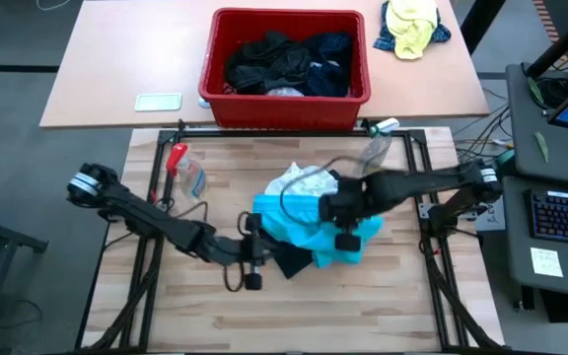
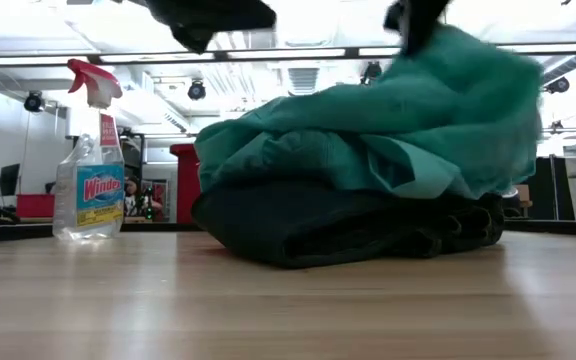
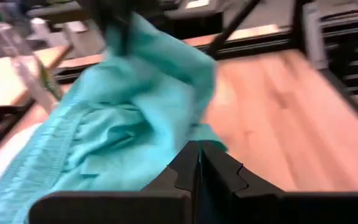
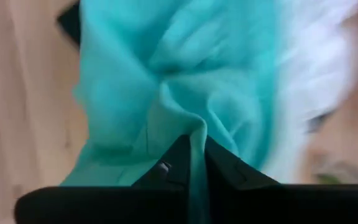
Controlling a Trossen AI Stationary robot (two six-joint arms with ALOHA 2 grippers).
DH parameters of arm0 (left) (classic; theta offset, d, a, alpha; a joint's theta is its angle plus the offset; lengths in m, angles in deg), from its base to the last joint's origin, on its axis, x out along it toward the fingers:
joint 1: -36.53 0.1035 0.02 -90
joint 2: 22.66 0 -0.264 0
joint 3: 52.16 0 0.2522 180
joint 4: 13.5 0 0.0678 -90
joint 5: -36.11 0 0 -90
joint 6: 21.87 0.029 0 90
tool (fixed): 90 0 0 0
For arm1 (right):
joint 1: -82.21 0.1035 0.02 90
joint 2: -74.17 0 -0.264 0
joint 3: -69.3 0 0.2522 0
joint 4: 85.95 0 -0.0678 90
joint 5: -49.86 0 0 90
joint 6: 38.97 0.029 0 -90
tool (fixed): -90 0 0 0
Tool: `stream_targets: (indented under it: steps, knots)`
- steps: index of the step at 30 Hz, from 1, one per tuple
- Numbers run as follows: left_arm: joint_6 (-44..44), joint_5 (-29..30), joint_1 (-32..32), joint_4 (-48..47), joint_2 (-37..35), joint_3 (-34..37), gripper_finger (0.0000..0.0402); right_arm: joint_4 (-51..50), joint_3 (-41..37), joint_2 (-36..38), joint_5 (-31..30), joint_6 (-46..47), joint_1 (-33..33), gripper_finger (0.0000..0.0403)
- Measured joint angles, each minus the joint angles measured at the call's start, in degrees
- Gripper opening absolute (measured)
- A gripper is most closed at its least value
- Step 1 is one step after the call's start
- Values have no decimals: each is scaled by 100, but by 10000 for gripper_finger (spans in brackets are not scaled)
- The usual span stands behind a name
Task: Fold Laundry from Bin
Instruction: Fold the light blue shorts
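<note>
A bright turquoise garment (image 1: pixel 309 232) lies bunched at the table's middle, on top of a black garment (image 1: pixel 289 262), with a light grey garment (image 1: pixel 299 182) behind it. In the low view the turquoise cloth (image 2: pixel 388 130) is draped over the dark one (image 2: pixel 338 225). My left gripper (image 1: pixel 255 248) is shut, in the air by the turquoise garment's left side. My right gripper (image 1: pixel 347 223) is shut on its right part. The red bin (image 1: pixel 286 99) stands beyond the table's far edge and holds several dark garments (image 1: pixel 284 61). Whether my left gripper has a thin part of the turquoise cloth, edge or fold, between its two shut fingers, I cannot tell. The garment's bulk lies on the black garment. My right gripper pinches a raised fold of the turquoise cloth (image 4: pixel 196 138) between its two shut fingers, from above. The cloth (image 2: pixel 468 60) is drawn up into a peak under it, and the rest lies on the pile.
A Windex spray bottle (image 2: pixel 90 165) stands at the table's left far part (image 1: pixel 185 176). A clear bottle (image 1: pixel 378 148) is at the far right. A yellow-and-blue cloth bundle (image 1: pixel 412 27) lies on the far table beside the bin. Bare wood (image 1: pixel 294 316) lies near the front edge.
</note>
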Motion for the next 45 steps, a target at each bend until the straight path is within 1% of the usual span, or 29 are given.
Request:
stream_targets:
  steps: [2, 4, 6, 10, 13, 15, 18, 21, 24, 26, 28, 31, 34, 37, 39, 42, 45]
  knots:
    - [49, 437, -2, -78, 252, -221, 6, 225, -482, 5, 309, 234, 106, 46]
    - [97, 730, 26, -518, 433, -482, 15, 430, -885, 11, 507, 477, 238, 66]
    - [92, 791, 75, -1209, 530, -776, 28, 438, -1204, 11, 624, 686, 392, 91]
    - [94, 863, 210, -2527, 485, -1334, 68, 410, -1682, 105, 636, 1309, 755, 146]
    - [199, 864, 445, -3056, 391, -1489, 106, 499, -1893, 230, 600, 1756, 1009, 188]
    - [380, 824, 639, -3146, 294, -1486, 133, 604, -1980, 332, 460, 2103, 1198, 214]
    - [629, 500, 947, -3254, 206, -1384, 173, 573, -2065, 535, 112, 2667, 1522, 250]
    - [838, 360, 1251, -3366, 198, -1224, 207, 562, -2129, 775, -272, 3262, 1845, 280]
    - [1227, 283, 1573, -3482, 173, -1105, 232, 583, -2146, 991, -675, 3786, 2129, 303]
    - [1409, 181, 1780, -3546, 173, -1066, 242, 593, -2149, 1101, -931, 4088, 2267, 314]
    - [1558, 125, 1960, -3519, 173, -1068, 246, 603, -2159, 1159, -1141, 4315, 2372, 321]
    - [1779, -250, 2214, -3515, 151, -1070, 246, 693, -2160, 1174, -1365, 4473, 2464, 326]
    - [1864, -985, 2491, -3519, 155, -1070, 240, 723, -2160, 1135, -1472, 4474, 2486, 326]
    - [1855, -1629, 2732, -3506, 251, -1070, 233, 751, -2170, 1077, -1747, 4412, 2486, 325]
    - [1860, -1762, 2820, -3522, 321, -1064, 228, 783, -2173, 1060, -1920, 4370, 2484, 325]
    - [2056, -1766, 2857, -3487, 379, -1064, 211, 859, -2173, 1060, -2240, 4331, 2484, 325]
    - [2299, -1768, 2855, -3369, 461, -1064, 171, 863, -2173, 1064, -2652, 4329, 2470, 325]
